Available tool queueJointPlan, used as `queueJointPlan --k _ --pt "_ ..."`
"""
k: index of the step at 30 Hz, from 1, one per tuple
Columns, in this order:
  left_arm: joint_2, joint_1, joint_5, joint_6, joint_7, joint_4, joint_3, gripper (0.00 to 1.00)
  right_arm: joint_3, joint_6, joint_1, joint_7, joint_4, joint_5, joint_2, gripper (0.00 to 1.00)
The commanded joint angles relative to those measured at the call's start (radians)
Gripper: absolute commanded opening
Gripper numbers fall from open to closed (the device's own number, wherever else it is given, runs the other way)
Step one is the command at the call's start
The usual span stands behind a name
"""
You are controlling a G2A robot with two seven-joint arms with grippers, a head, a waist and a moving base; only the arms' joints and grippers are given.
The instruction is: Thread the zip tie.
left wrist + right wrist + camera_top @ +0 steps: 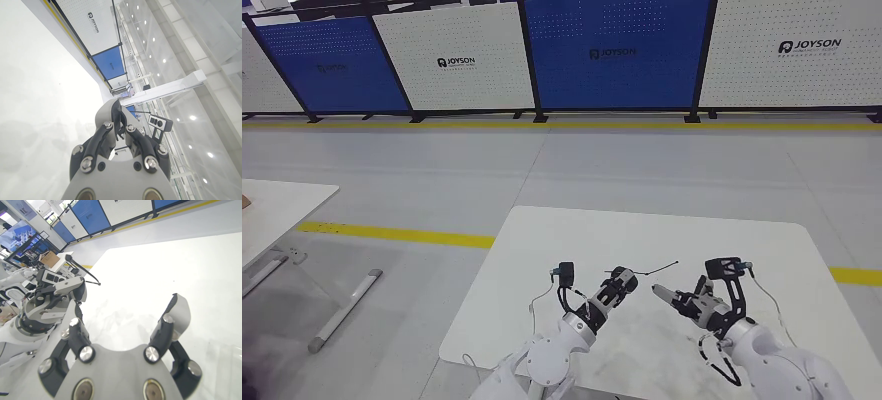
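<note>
Step in hand looked like getting the right gripper [126, 302] onto the free end of the zip tie [83, 269] so it could be fed into the head. My take on doing it well: come in slow along the strap's line and grab close to the tip so it doesn't flop. Don't bump the left gripper [80, 289] either, since the tie's thin and would twist easy. Lining the tip up square with the slot is the fiddly bit, I reckon.

Where stuff sat: the left gripper was closed tight on the tie, pinching it between its pads. The strap poked out past the fingertips and looked held up off the table [742, 240]. From the right wrist view the tie seemed bent back on itself, with the blocky head up in the air and a thinner run leading back to the left fingers. The right jaws were spread wide with nothing in them. They were near the tie but apart from it, and the strap wasn't between them.
</note>
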Motion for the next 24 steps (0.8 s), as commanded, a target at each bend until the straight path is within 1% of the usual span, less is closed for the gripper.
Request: queueJointPlan --k 1,6,9,11,14,15,16,22,24 --pt "0.000 0.000 0.000 0.000 0.000 0.000 0.000 0.00 0.015 -0.014 0.003 0.022 -0.002 0.001 0.003 1.00" --pt "0.000 0.000 0.000 0.000 0.000 0.000 0.000 0.00 0.018 -0.015 0.004 0.026 -0.002 -0.002 0.004 1.00" --pt "-0.003 0.001 -0.063 0.016 -0.008 0.002 -0.007 0.00 0.018 -0.015 0.004 0.026 -0.002 -0.002 0.004 1.00" --pt "-0.004 0.000 -0.109 0.041 -0.033 0.002 -0.010 0.00 0.018 -0.015 0.004 0.026 -0.002 -0.002 0.004 1.00" --pt "-0.003 0.004 -0.200 0.085 -0.095 -0.002 -0.022 0.00 0.018 -0.015 0.004 0.026 -0.002 -0.002 0.004 1.00" --pt "-0.002 0.003 -0.221 0.104 -0.115 -0.004 -0.031 0.00 0.018 -0.015 0.004 0.026 -0.002 -0.002 0.004 1.00" --pt "-0.001 0.006 -0.241 0.114 -0.129 -0.007 -0.034 0.00 0.018 -0.015 0.004 0.026 -0.002 -0.002 0.004 1.00" --pt "-0.001 0.006 -0.246 0.116 -0.133 -0.008 -0.036 0.00 0.018 -0.015 0.004 0.026 -0.002 -0.002 0.004 1.00" --pt "-0.001 0.006 -0.246 0.116 -0.133 -0.008 -0.036 0.00 0.012 -0.016 -0.005 0.006 -0.007 -0.007 0.004 1.00"
